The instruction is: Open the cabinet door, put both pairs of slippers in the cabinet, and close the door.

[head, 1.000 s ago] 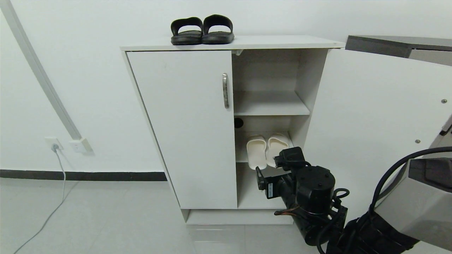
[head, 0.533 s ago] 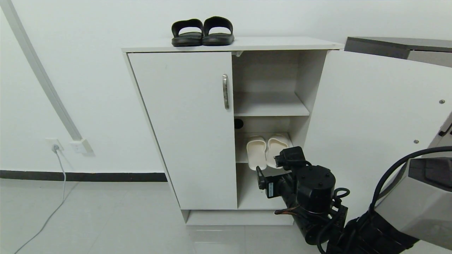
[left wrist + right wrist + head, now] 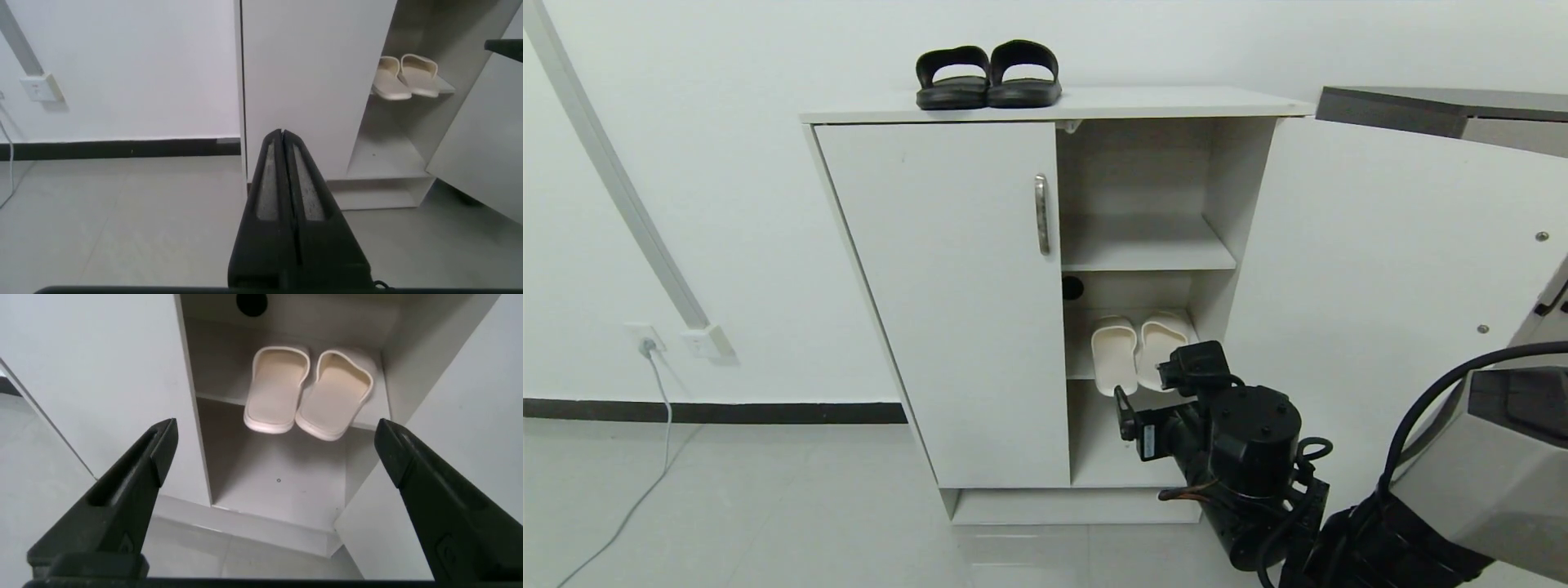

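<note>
A pair of black slippers [image 3: 988, 75] stands on top of the white cabinet [image 3: 1176, 100]. The cabinet's right door [image 3: 1380, 269] is swung wide open. A pair of white slippers [image 3: 1139, 353] [image 3: 310, 392] lies side by side on the middle shelf, heels slightly over its front edge. My right gripper [image 3: 1143, 400] [image 3: 276, 433] hangs open and empty just in front of the open compartment, below the white slippers. My left gripper [image 3: 282, 143] is shut with nothing in it, low over the floor in front of the cabinet's closed left door [image 3: 310, 73].
The left door [image 3: 956, 302] is closed, its metal handle [image 3: 1041, 214] at the inner edge. The top shelf [image 3: 1143, 245] and bottom compartment [image 3: 1103, 457] are bare. A wall socket with a cable [image 3: 645, 343] is at the left; a grey unit [image 3: 1437, 110] stands behind the open door.
The whole head picture has shifted slightly, so the camera moved. The slippers, doors and right arm keep their places relative to each other.
</note>
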Robot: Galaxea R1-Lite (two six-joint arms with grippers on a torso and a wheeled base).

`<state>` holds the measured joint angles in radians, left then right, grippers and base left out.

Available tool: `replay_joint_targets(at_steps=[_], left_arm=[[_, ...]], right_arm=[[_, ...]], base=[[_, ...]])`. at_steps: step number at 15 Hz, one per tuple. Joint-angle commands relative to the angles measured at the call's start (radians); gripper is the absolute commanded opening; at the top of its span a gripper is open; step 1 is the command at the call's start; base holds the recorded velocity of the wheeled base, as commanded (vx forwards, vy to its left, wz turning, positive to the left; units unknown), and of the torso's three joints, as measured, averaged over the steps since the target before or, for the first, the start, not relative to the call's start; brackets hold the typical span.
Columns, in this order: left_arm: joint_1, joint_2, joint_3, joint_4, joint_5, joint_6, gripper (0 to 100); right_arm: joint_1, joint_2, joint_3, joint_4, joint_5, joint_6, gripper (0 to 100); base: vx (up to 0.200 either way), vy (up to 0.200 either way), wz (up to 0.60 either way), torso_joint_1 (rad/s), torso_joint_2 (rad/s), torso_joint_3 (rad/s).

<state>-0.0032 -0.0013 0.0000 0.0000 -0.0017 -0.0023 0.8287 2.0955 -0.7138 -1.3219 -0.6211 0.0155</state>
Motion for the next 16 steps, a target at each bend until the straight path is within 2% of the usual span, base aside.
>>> replay_joint_targets(at_steps=[1,11,16], left_arm=[[0.0,0.001,0.0,0.0,0.0,-0.001,0],[0.0,0.001,0.0,0.0,0.0,-0.001,0],[0.0,0.001,0.0,0.0,0.0,-0.001,0]], right_arm=[[-0.002,0.001,0.001,0.001,0.0,0.0,100],[-0.002,0.003,0.025,-0.042,0.006,-0.003,100],[-0.02,0.003,0.042,-0.066,0.007,-0.042,100]], base=[[0.0,0.2,0.0,-0.002,0.0,0.007],[0.0,0.2,0.0,0.005,0.0,0.004],[0.0,0.0,0.0,0.0,0.0,0.0]])
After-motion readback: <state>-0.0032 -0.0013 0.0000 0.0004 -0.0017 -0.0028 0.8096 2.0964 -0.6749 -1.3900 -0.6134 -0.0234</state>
